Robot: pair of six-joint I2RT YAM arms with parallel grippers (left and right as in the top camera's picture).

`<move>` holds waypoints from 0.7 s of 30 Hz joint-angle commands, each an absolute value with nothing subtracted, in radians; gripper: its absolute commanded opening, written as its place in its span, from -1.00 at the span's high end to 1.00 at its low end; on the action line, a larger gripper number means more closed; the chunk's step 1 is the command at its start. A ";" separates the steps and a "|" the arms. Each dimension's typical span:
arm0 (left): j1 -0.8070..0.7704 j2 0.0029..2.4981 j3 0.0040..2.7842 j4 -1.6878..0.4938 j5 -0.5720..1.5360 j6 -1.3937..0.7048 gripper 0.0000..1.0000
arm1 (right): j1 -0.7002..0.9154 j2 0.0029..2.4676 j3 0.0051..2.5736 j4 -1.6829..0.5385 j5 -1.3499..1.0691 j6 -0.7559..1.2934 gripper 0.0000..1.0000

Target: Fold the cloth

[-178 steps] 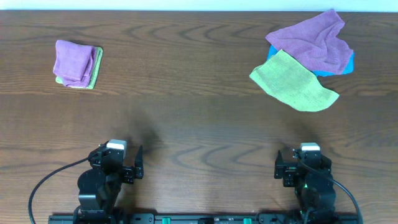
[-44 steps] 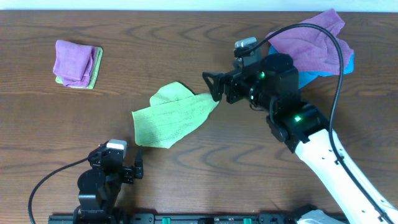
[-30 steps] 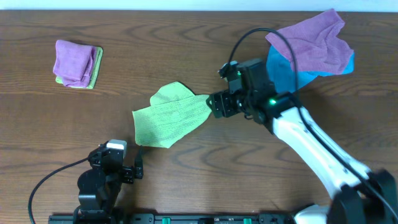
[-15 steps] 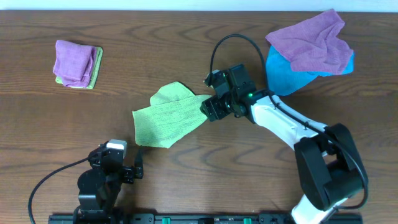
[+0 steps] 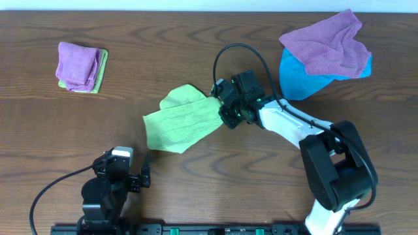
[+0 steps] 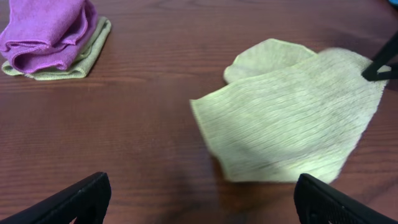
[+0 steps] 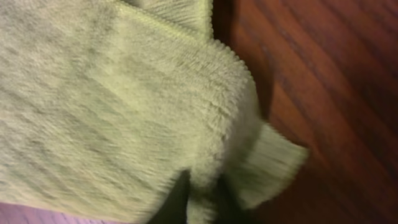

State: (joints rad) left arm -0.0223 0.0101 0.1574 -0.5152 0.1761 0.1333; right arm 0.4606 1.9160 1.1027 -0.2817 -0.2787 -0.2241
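The light lime-green cloth (image 5: pixel 179 121) lies crumpled on the wooden table near its middle, one corner folded up at the back. My right gripper (image 5: pixel 221 108) is low at the cloth's right edge and shut on a pinch of it. The right wrist view shows the cloth (image 7: pixel 124 106) bunched between the dark fingers of the right gripper (image 7: pixel 202 199). My left gripper (image 5: pixel 145 171) rests open near the table's front left, away from the cloth. In the left wrist view the cloth (image 6: pixel 292 118) lies ahead of the left gripper (image 6: pixel 202 193), with nothing between its fingers.
A folded purple cloth on a folded green one (image 5: pixel 81 65) sits at the far left, also visible in the left wrist view (image 6: pixel 50 34). A loose purple cloth (image 5: pixel 326 42) lies over a bright blue cloth (image 5: pixel 297 78) at the far right.
My right gripper has come down onto the cloth's right edge and shut on it. The cloth has shifted well to the left. The left arm has not moved.
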 commanded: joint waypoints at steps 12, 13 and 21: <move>-0.018 0.004 0.142 -0.514 0.173 0.131 -0.91 | 0.465 1.675 1.283 -0.363 -0.283 0.014 0.97; -0.018 0.004 0.142 -0.514 0.173 0.131 -0.91 | 0.465 1.641 1.313 -0.371 -0.277 0.014 0.97; -0.018 0.004 0.142 -0.514 0.173 0.131 -0.91 | 0.466 1.428 1.546 -0.416 -0.300 0.014 0.33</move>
